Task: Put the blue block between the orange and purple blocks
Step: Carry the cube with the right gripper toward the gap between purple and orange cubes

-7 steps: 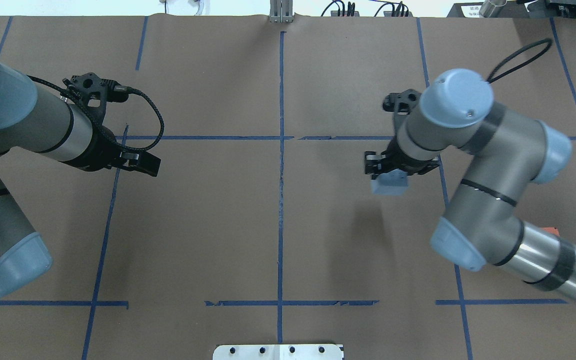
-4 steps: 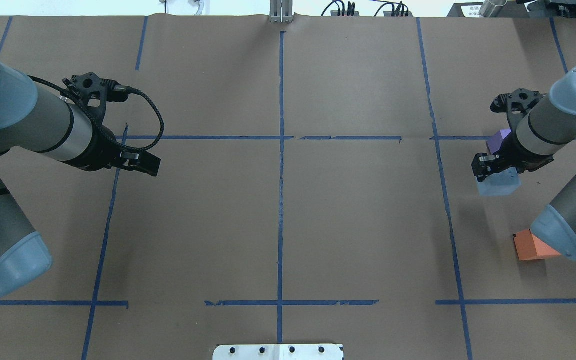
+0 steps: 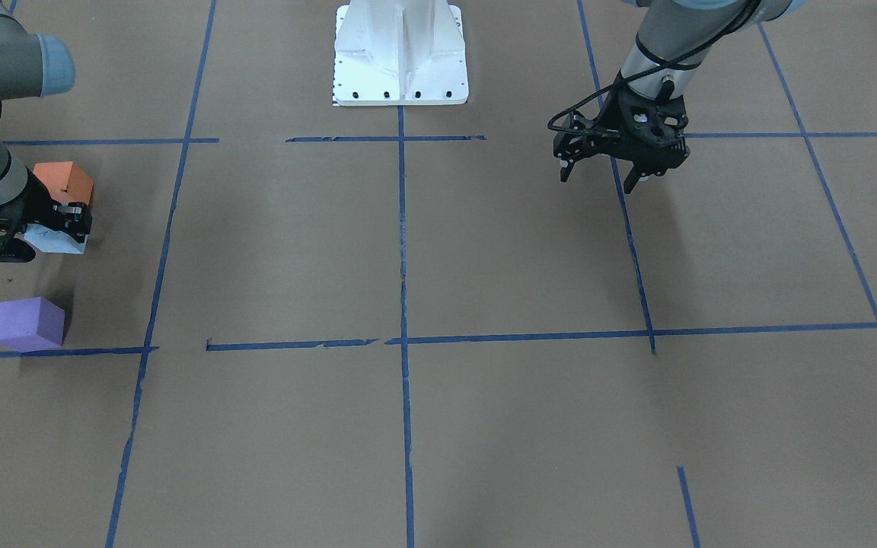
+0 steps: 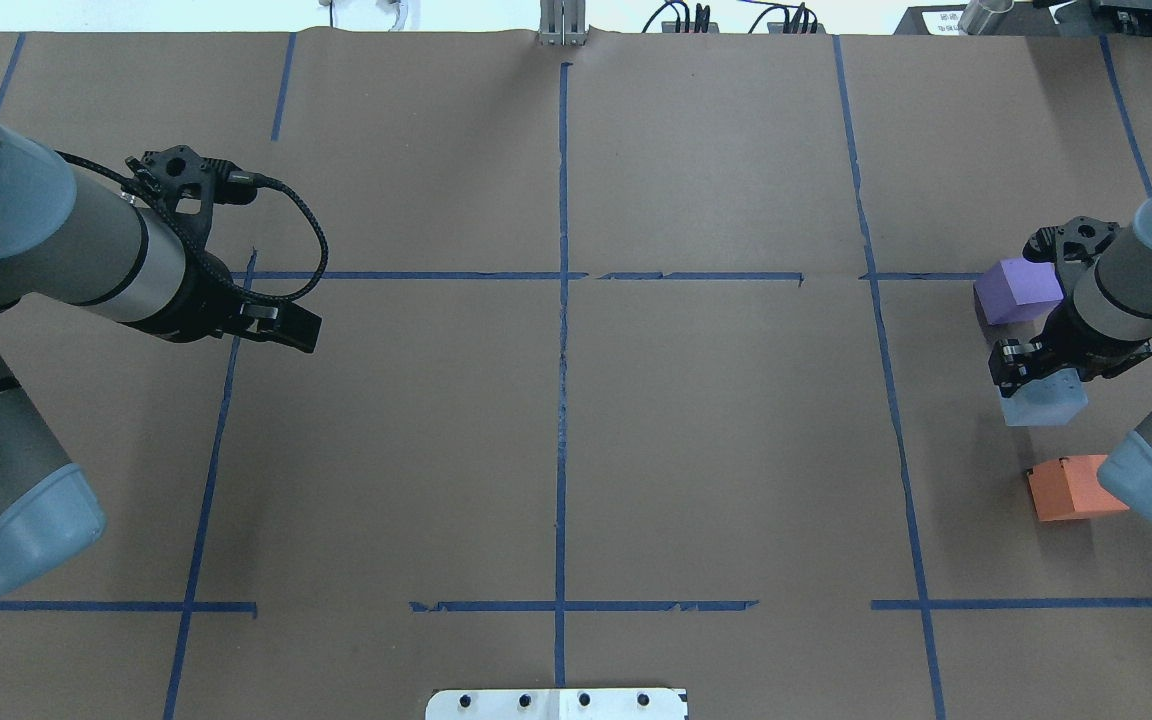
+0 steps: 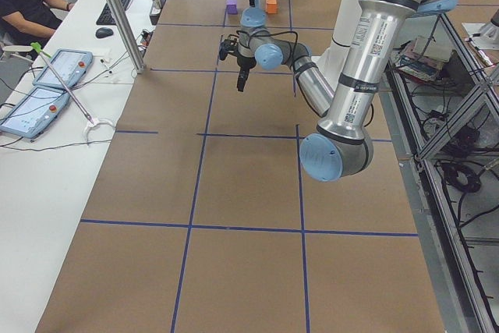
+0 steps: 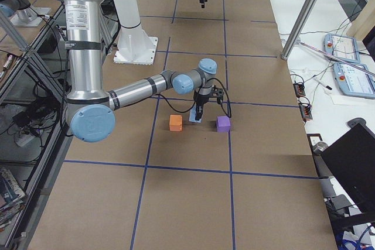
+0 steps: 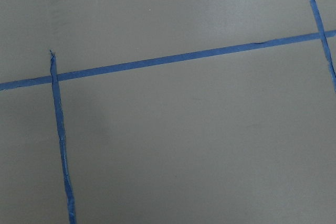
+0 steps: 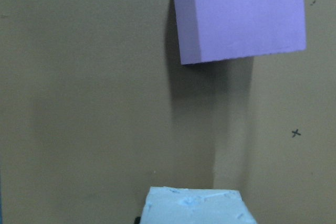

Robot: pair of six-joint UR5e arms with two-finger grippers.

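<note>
My right gripper is shut on the pale blue block and holds it low over the table, tilted, in the gap between the purple block and the orange block. I cannot tell if the blue block touches the paper. In the front-facing view the blue block lies close below the orange block, with the purple block farther off. The right wrist view shows the blue block at the bottom and the purple block above. My left gripper is open and empty, far off.
Brown paper with blue tape lines covers the table. The robot's white base plate stands at the near middle edge. My right arm's wrist hangs over part of the orange block. An operators' desk with tablets runs along the far side.
My right gripper has carried the blue block from right of the table's middle to the far right, then a little nearer, into the gap between purple and orange. The left arm has not moved.
</note>
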